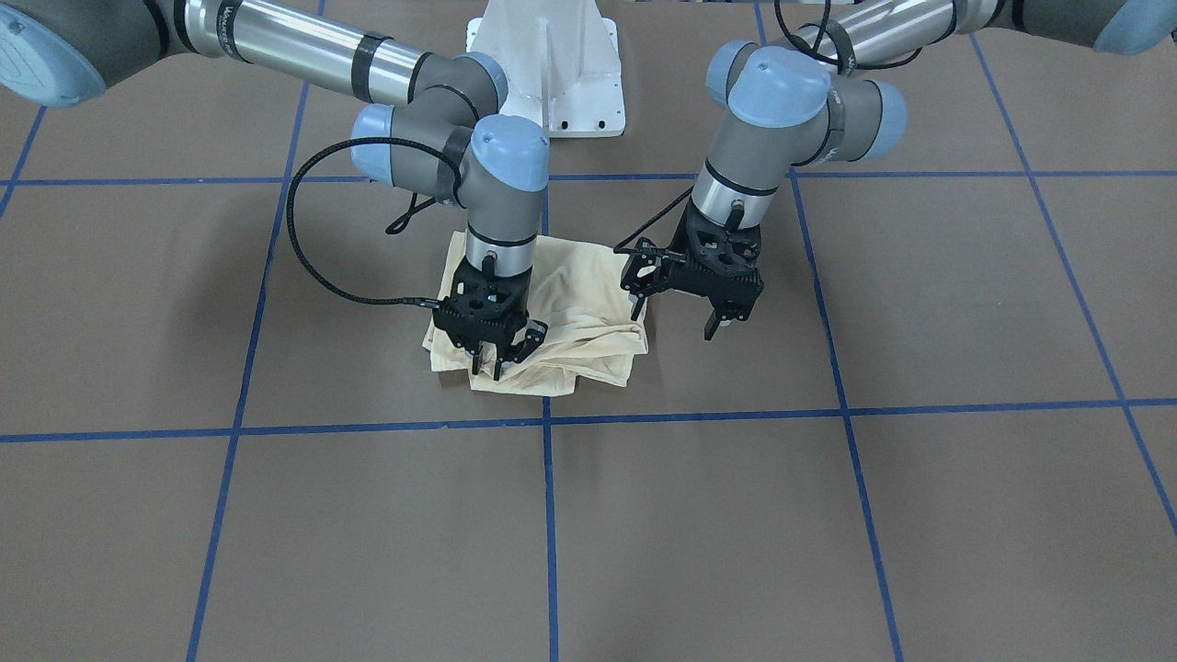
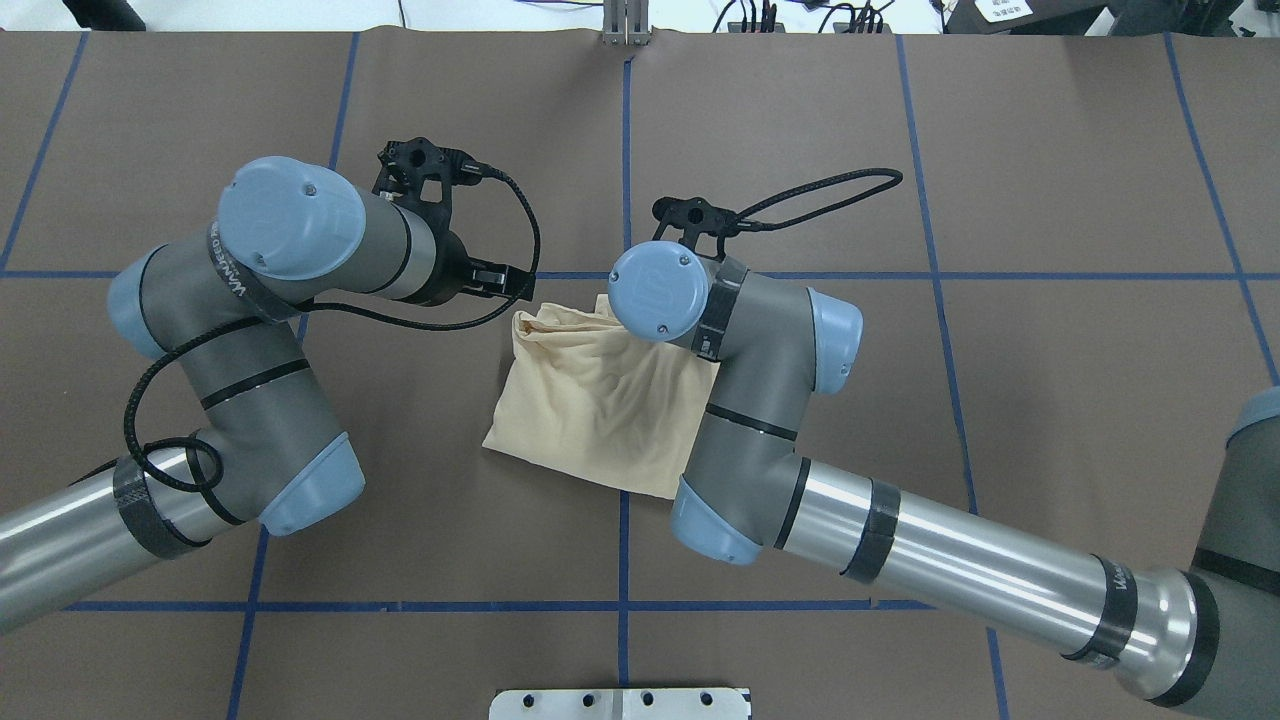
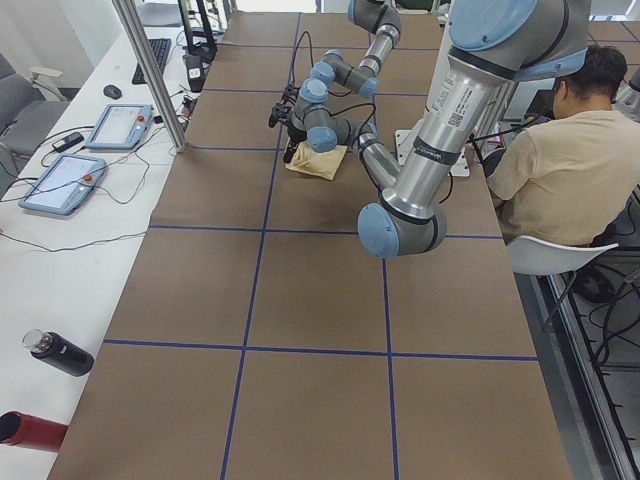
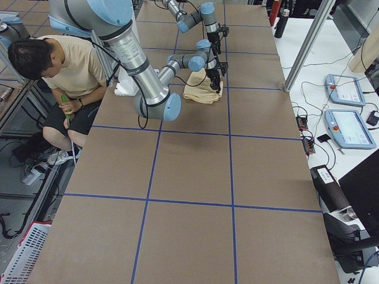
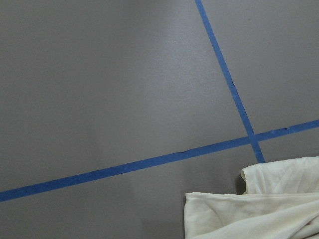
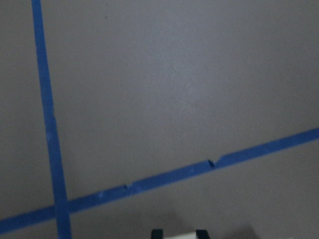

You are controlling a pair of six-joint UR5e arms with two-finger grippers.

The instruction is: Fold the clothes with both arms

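Cream-yellow thin knit shirt [image 1: 575, 303] lying folded, rumpled, on brown table [image 1: 965, 303], mid-surface | right black two-finger gripper [image 1: 489, 368] closing on shirt's far edge | left black gripper [image 1: 676, 322] hanging spread just beside shirt

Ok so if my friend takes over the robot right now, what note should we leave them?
Left tool: open, holding nothing, just beside the shirt.
Right tool: down on the shirt's edge farthest from the robot, still closing on a fold.
Shirt: in the middle of the table, already folded into a small, wrinkly packet.
Left to do: probably let go, lift both tools away, and maybe tidy the bunched edge.
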